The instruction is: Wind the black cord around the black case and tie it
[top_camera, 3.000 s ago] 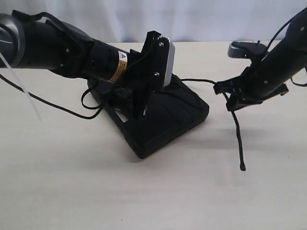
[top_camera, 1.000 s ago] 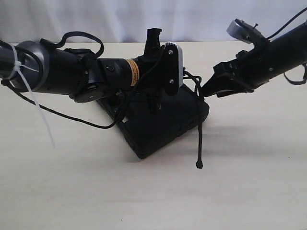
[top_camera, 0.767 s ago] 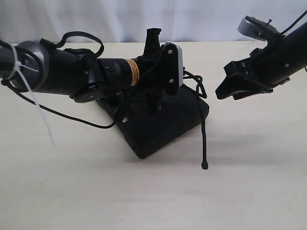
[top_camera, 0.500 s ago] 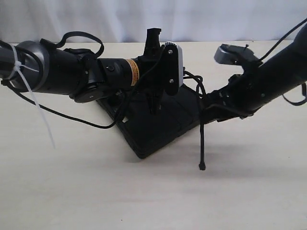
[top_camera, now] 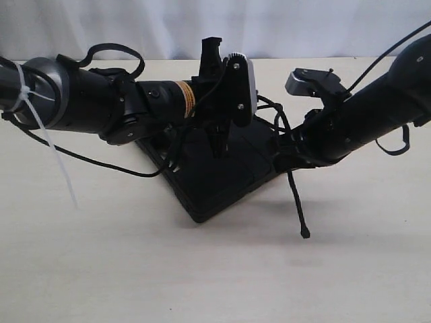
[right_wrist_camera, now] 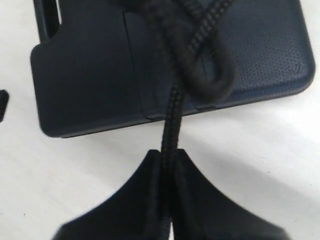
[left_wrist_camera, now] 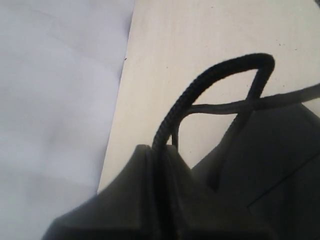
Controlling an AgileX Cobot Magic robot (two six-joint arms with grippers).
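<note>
Thin black braided cord looped over flat matte black plastic case, mid pale tabletop. Clamped left by closed left claw, at case's right edge by closed right claw, with tail dangling below.

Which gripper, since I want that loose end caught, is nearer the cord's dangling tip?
Right. The right gripper clamps the cord above its dangling tip, off the case's corner. The left gripper holds another stretch over the case's middle, farther from the tip.
</note>
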